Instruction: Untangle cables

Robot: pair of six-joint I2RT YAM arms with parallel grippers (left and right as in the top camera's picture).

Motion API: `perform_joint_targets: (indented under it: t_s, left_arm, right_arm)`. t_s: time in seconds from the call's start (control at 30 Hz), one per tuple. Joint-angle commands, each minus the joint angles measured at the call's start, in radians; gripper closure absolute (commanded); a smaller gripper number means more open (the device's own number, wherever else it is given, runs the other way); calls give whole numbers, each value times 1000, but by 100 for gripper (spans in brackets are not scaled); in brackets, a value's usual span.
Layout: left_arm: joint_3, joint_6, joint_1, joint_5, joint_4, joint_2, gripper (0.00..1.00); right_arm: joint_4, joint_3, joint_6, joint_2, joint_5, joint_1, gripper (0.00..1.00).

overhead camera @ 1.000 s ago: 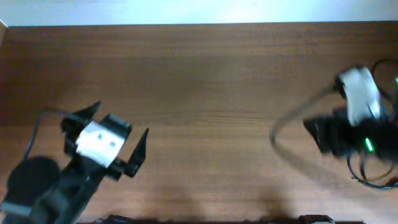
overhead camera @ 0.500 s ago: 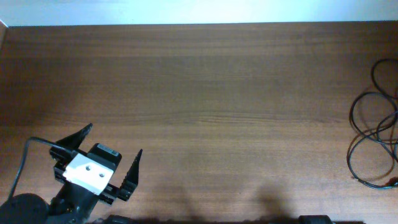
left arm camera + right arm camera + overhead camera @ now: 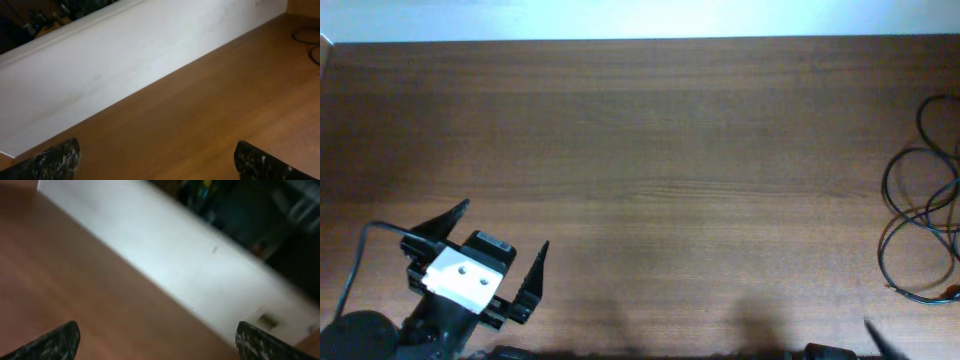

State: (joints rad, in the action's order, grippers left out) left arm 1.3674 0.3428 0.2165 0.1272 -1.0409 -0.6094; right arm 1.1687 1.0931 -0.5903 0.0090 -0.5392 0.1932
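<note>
The cables [image 3: 920, 215] are thin black cords lying in loose overlapping loops at the table's right edge, with a small plug near the front right. Part of a loop shows at the top right of the left wrist view [image 3: 302, 40]. My left gripper [image 3: 500, 228] is open and empty at the front left of the table, far from the cables; its fingers stand wide apart in its wrist view [image 3: 157, 162]. My right gripper [image 3: 157, 340] is open and empty over bare wood. In the overhead view only a dark tip of it [image 3: 870, 330] shows at the bottom edge.
The brown wooden table [image 3: 650, 180] fills the view. A white wall [image 3: 125, 55] runs along its far edge. The left arm's own thick black wire [image 3: 360, 260] curves beside the left gripper.
The right arm has left the cables at the right edge and drawn back out of the overhead view. The left gripper has pulled back toward the front left corner.
</note>
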Motion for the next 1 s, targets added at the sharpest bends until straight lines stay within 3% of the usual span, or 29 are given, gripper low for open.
perform_joint_targets:
  t_s: [0.0, 0.07, 0.13, 0.23, 0.53, 0.9, 0.97]
  left_arm:
    - [7, -17, -2, 8, 2, 4, 1]
    - [7, -16, -2, 8, 2, 4, 1]
    - [7, -16, -2, 8, 2, 4, 1]
    - [7, -16, -2, 8, 2, 4, 1]
    - [7, -16, -2, 6, -27, 4, 1]
    - [7, -16, -2, 5, -38, 4, 1]
    - [7, -16, -2, 5, -38, 4, 1]
  right_arm:
    - [-356, -296, 193, -3, -26, 5, 1]
    - [-677, -532, 315, -3, -2, 5, 1]
    - [-896, -706, 438, -3, 78, 5, 1]
    - [-1055, -849, 574, -3, 299, 5, 1]
    - [-1025, -1054, 682, -3, 424, 5, 1]
    - [-1027, -1054, 685, 10, 411, 3, 1]
    - [-1027, -1054, 685, 7, 417, -63, 1]
